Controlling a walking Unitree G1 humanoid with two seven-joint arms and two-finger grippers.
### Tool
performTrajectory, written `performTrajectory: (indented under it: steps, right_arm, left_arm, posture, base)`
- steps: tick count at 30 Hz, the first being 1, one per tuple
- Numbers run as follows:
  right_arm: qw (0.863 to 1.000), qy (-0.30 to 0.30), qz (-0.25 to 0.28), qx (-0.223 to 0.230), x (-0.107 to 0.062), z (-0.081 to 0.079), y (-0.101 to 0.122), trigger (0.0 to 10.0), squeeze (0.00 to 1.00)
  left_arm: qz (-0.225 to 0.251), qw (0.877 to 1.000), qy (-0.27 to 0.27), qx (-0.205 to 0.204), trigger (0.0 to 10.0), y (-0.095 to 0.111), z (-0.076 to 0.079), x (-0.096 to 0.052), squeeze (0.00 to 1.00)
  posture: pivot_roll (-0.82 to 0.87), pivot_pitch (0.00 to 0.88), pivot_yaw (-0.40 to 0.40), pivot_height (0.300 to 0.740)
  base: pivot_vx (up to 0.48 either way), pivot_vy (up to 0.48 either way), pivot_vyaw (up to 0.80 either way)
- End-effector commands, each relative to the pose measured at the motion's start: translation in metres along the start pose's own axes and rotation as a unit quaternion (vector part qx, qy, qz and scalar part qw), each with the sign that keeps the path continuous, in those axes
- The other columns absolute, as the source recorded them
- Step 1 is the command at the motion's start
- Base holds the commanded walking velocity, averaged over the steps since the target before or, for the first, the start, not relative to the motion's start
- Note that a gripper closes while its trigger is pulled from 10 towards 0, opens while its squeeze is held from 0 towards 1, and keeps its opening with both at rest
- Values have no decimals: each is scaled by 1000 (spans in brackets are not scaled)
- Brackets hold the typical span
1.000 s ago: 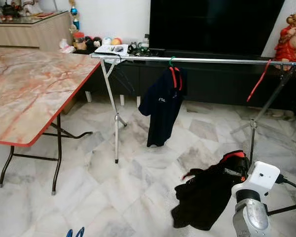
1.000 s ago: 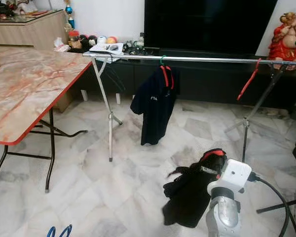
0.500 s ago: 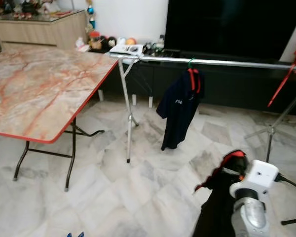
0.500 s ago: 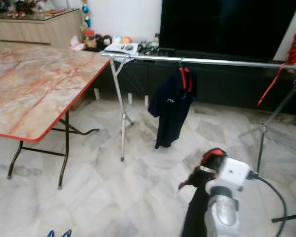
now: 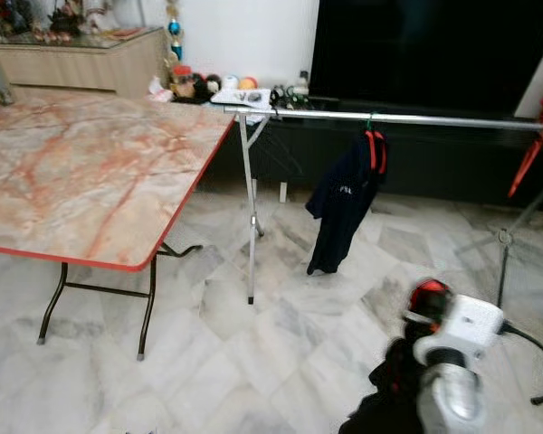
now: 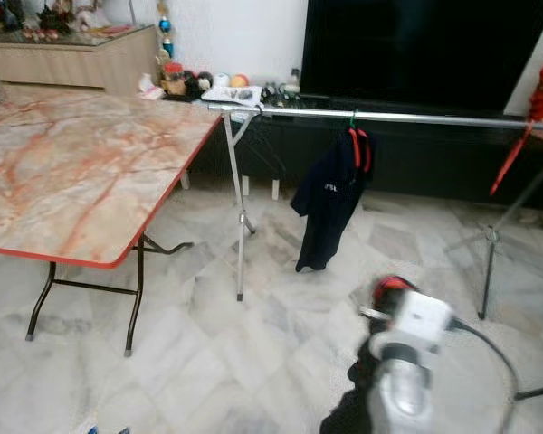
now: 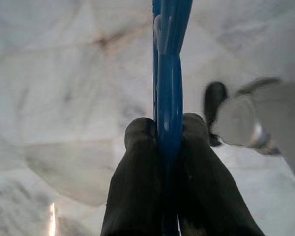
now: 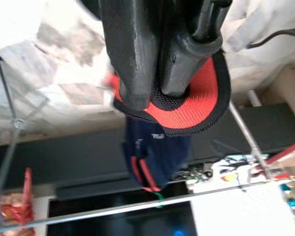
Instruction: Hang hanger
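A blue hanger (image 7: 169, 69) is clamped between the black fingers (image 7: 137, 167) of my left gripper (image 7: 168, 130), which is shut on it above the marble floor. My right gripper (image 8: 160, 98) is shut on the red collar (image 8: 196, 105) of a black garment (image 5: 394, 389) that hangs from it at lower right, beside my right arm (image 5: 452, 362). A long metal rail (image 5: 407, 117) on folding legs stands ahead. On it a navy shirt (image 5: 344, 208) hangs from a green hanger, and a red hanger (image 5: 528, 163) hangs near the right end.
A marble-topped folding table (image 5: 90, 181) with a red edge stands at the left. Behind the rail are a large dark TV (image 5: 434, 45) and a low black cabinet with small items. A wooden sideboard (image 5: 81, 59) is at back left. Open marble floor (image 5: 253, 362) lies before me.
The camera has turned, so the whole scene slid right. My right gripper still holds the black garment up by its collar, as it did a second ago.
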State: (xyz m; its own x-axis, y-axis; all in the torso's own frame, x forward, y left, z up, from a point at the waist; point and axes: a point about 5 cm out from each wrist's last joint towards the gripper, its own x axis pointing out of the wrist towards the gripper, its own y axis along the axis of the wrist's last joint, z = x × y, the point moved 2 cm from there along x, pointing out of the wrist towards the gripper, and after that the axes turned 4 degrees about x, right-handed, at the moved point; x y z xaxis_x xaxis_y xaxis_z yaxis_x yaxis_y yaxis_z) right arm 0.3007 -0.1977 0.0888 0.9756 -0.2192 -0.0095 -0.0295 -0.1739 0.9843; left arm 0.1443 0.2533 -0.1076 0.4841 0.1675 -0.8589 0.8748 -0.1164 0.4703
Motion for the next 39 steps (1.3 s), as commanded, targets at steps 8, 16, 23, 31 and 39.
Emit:
performTrajectory:
  steps: [8,16,23,31,39]
  right_arm:
    - [999,1,25,-21,2,2,11,10000,0]
    - [999,6,29,-27,4,0,12,10000,0]
    - [999,7,31,-30,5,-2,13,10000,0]
    - [999,11,36,-31,6,-4,15,10000,0]
    - [999,13,38,-33,7,-6,16,10000,0]
  left_arm:
    - [-4,1000,-10,-4,10000,0,7,1,0]
    - [-3,1000,-10,-7,10000,0,7,1,0]
    - [-3,1000,-10,-9,10000,0,8,1,0]
    - [-3,1000,-10,-9,10000,-1,8,1,0]
    - [-3,1000,-10,-8,10000,-1,8,0,0]
  posture:
    - [104,14,-8,740]
    - [106,18,-10,740]
    - [106,19,-11,740]
    - [110,11,-13,740]
    - [108,0,-12,740]
  base:
    - [0,470,0]
    - [0,470,0]
    - [0,469,0]
    - [0,469,0]
    - [0,469,0]
